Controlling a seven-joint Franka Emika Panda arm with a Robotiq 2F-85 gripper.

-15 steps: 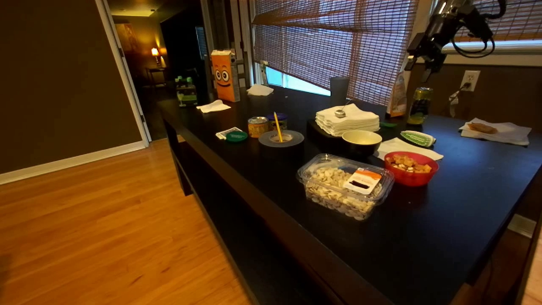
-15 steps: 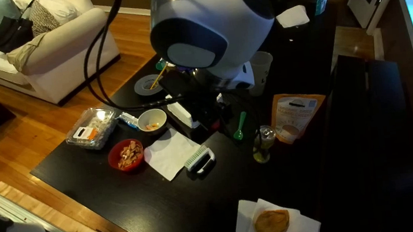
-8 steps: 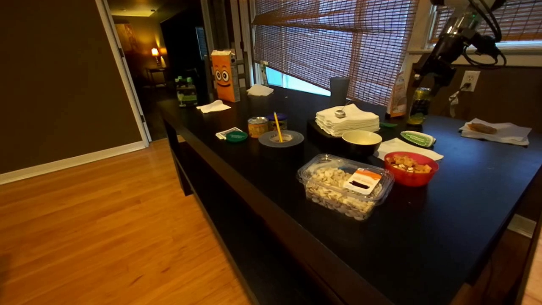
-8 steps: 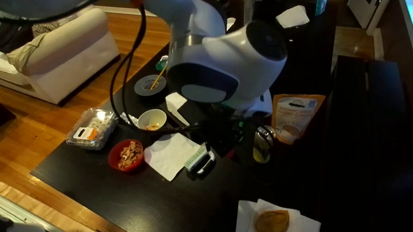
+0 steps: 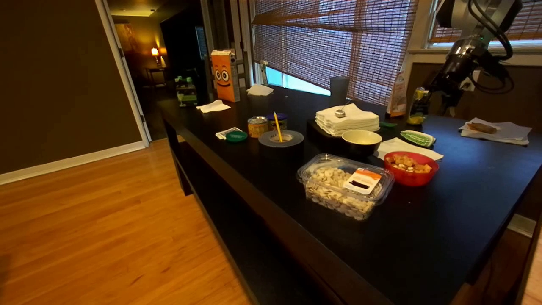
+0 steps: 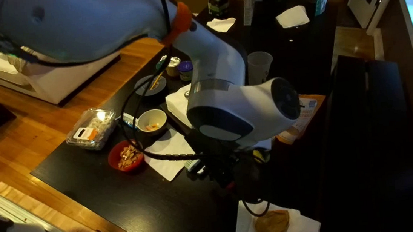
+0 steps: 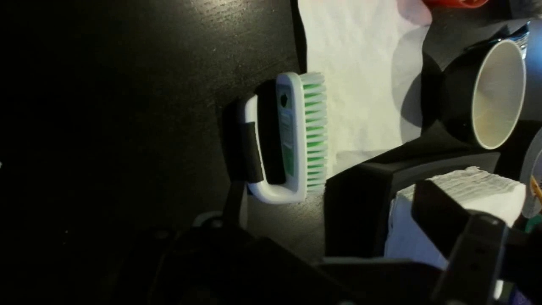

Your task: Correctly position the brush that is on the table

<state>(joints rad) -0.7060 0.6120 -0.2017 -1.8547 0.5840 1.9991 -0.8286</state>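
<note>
Scrub brush [image 7: 288, 137]: lying on its side on the dark table [image 5: 453, 220], right by the paper napkin [image 7: 364, 84].
Gripper [image 7: 332, 190]: fingers [image 7: 436, 209] spread wide, holding nothing. Both fingertips are well above the brush; neither touches.
Job now: my guess is, get lined up to pick up the brush.
Handle [image 7: 253, 152]: pinch here, I'd say, at the middle, so the brush won't tip. One finger should fit through the gap. Go down slowly, since it looks low.
Turning: lift a little first, then roll it so the bristles [image 7: 315, 131] face down. That's likely the right way for a brush.
Drink can [image 5: 418, 111]: looks near the gripper in an exterior view, so a big swing might bump it.
Bristle side: points sideways at the napkin, tips over its edge. The handle is on the side away from it.
Long way of brush: up and down in the wrist view, leaning a bit, alongside the napkin's edge.
</note>
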